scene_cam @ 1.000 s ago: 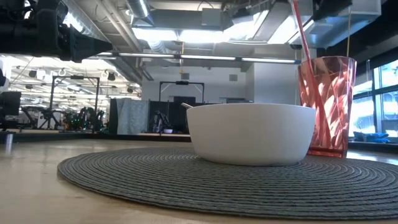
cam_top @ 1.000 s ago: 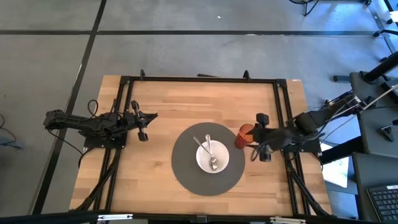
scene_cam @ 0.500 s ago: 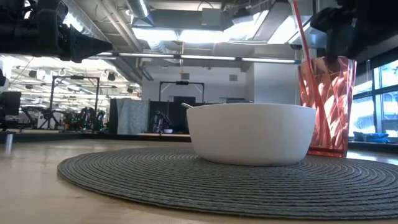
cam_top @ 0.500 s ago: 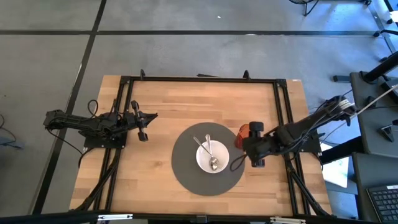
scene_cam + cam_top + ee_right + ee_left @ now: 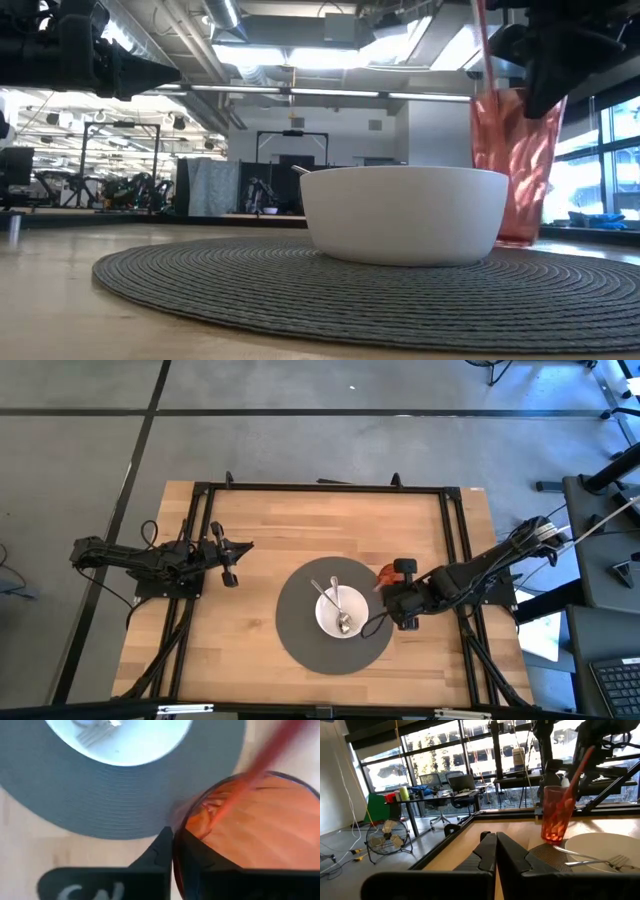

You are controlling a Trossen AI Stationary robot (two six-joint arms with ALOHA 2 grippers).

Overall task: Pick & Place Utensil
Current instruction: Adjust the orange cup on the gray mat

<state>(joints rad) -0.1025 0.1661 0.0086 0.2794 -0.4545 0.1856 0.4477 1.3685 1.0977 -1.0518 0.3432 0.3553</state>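
Note:
A red see-through cup (image 5: 250, 825) stands at the right edge of a round grey mat (image 5: 295, 625), with a long red utensil (image 5: 270, 760) leaning inside it. In the low view the cup (image 5: 505, 170) leans a little. A white bowl (image 5: 340, 610) sits on the middle of the mat and holds a fork and a spoon (image 5: 342, 622). My right gripper (image 5: 172, 837) is shut and points down at the cup's rim on the mat side. It covers most of the cup in the high view (image 5: 392, 592). My left gripper (image 5: 238, 560) is shut and empty at the table's left. My right gripper comes from above, pointing down, with its shut fingertips (image 5: 182, 845) against the cup's rim (image 5: 187, 822) on the side toward the mat. Whether the rim lies between the fingers cannot be told. The cup's base stays on the table and the cup leans slightly.
A black frame (image 5: 455, 540) runs along the table's left, right and far sides. Bare wood lies to the left of the mat and along the near edge.
My right gripper has moved down to the cup's rim. The cup has shifted slightly toward the mat and now leans, where before it stood upright.

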